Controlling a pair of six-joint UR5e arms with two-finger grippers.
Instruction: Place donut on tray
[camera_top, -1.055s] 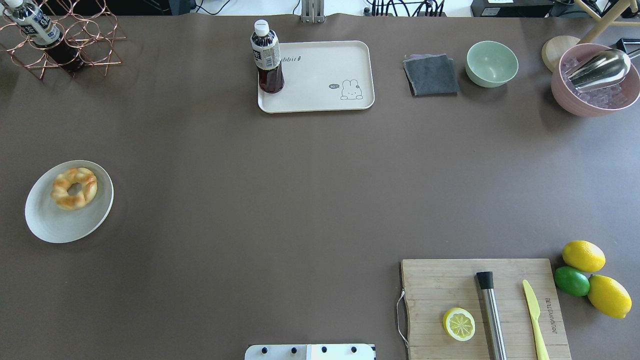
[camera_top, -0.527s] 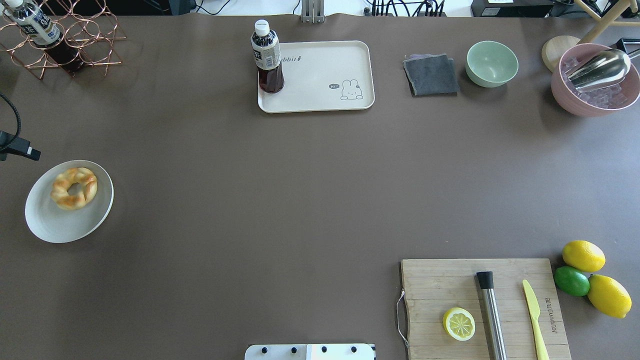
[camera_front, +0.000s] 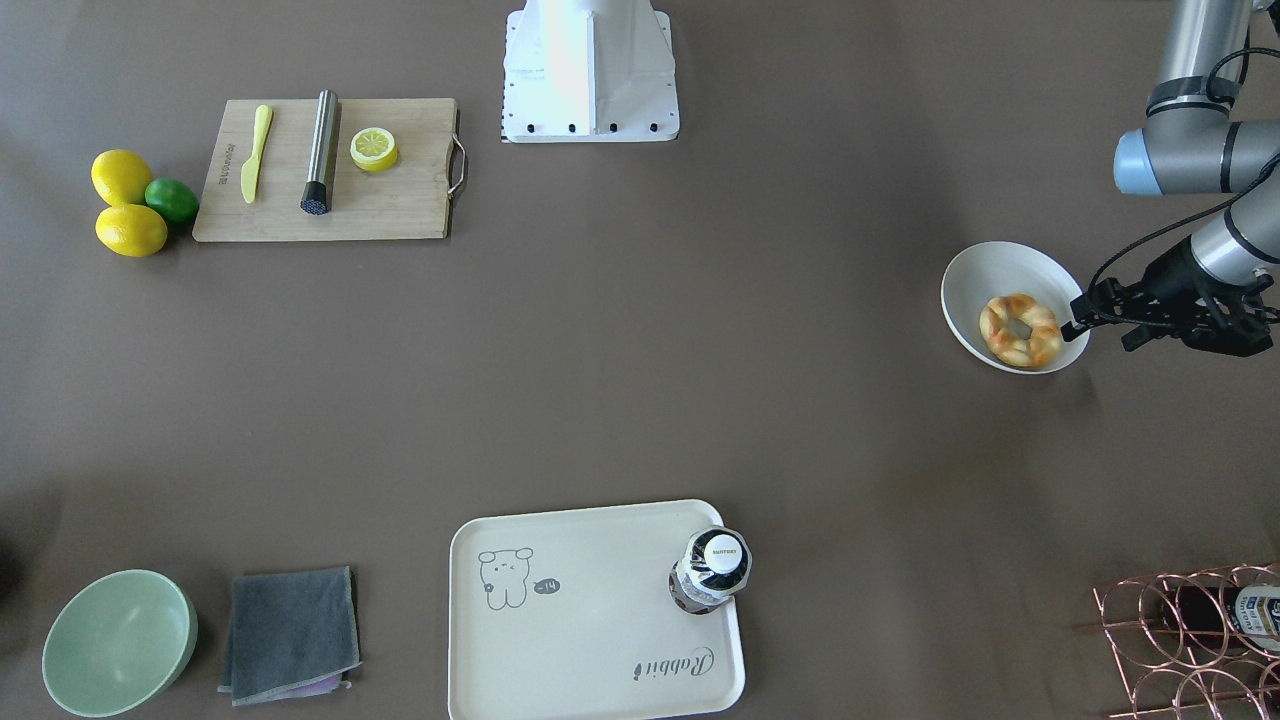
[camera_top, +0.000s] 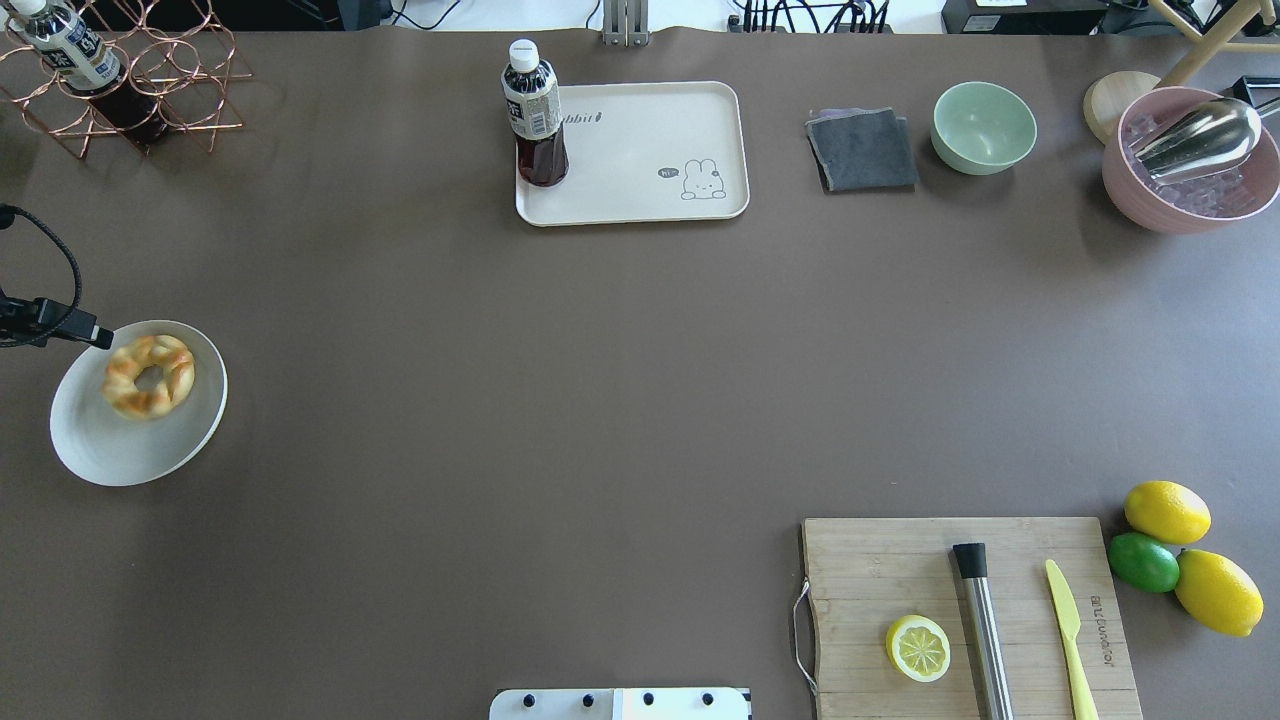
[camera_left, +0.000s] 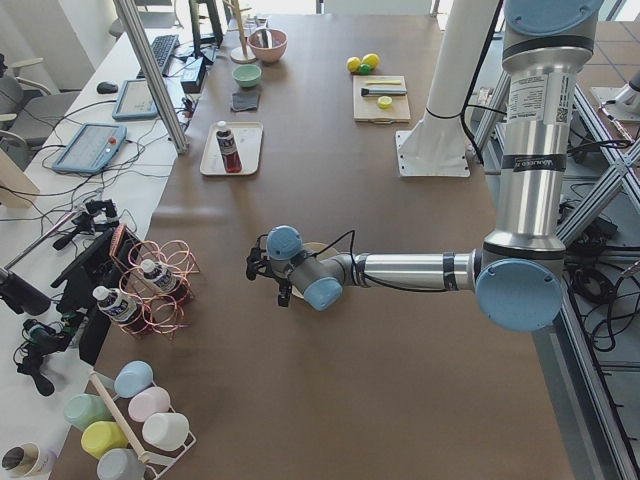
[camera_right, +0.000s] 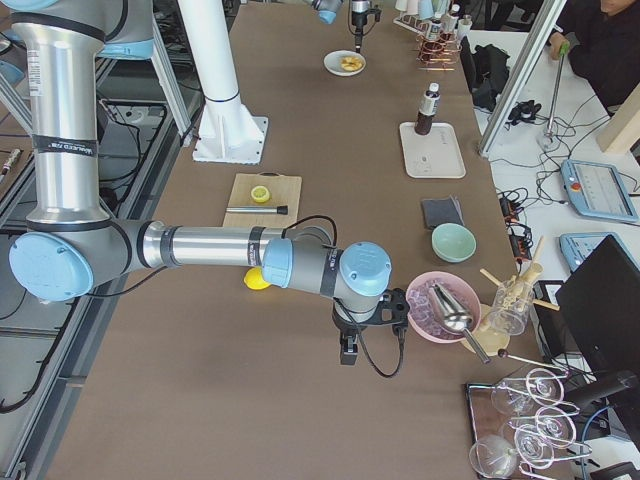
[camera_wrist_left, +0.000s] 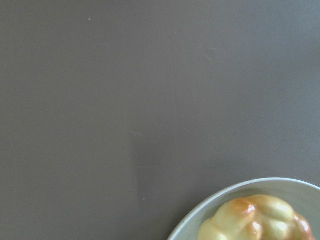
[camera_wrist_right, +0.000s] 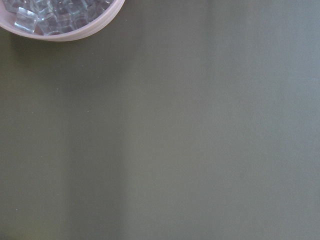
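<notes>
The donut (camera_top: 148, 376) lies on a white plate (camera_top: 130, 455) at the table's left side; it also shows in the front view (camera_front: 1020, 330) and at the lower right of the left wrist view (camera_wrist_left: 260, 220). The cream rabbit tray (camera_top: 650, 150) sits at the far middle with a dark drink bottle (camera_top: 535, 115) standing on its left end. My left gripper (camera_front: 1160, 315) hovers just outside the plate's rim, beside the donut and apart from it; its fingers are open. My right gripper (camera_right: 348, 350) hangs over bare table near the pink bowl; it is open.
A copper wire rack (camera_top: 130, 80) with a bottle stands at the far left. A grey cloth (camera_top: 862, 150), a green bowl (camera_top: 984, 127) and a pink bowl of ice (camera_top: 1190, 170) line the far right. A wooden board (camera_top: 965, 615) with a lemon half, plus lemons and a lime (camera_top: 1143, 562), sits near right.
The black end of my left arm has come in from the left edge and moved right, up to the plate's rim. The donut, plate and tray have not moved.
</notes>
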